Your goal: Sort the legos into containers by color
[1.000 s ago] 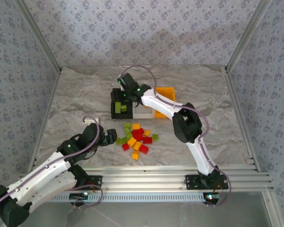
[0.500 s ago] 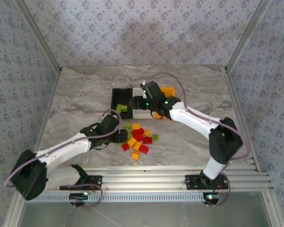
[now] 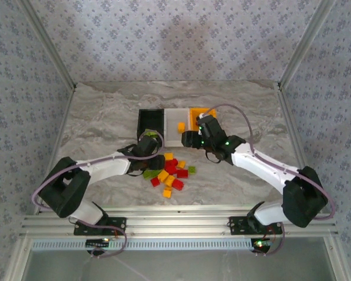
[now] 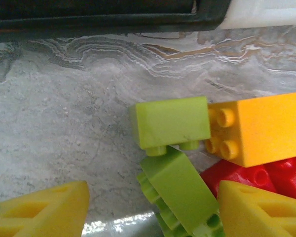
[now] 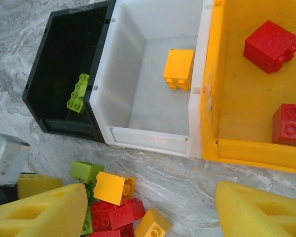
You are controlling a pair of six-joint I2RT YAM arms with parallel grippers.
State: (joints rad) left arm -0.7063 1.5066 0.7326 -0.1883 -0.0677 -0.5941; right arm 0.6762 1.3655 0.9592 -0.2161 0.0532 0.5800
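You get bright, even light from above in the top view, and shadows on the table are soft and weak. In the left wrist view a small white glare sits on the table near the bottom edge; the yellow fingertips look slightly blurred.

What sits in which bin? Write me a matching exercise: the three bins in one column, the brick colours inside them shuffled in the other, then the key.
Column 1
1. black bin
2. white bin
3. orange bin

Column 2
A. red bricks
B. lime green brick
C. orange-yellow brick

Pairs: 1-B, 2-C, 3-A
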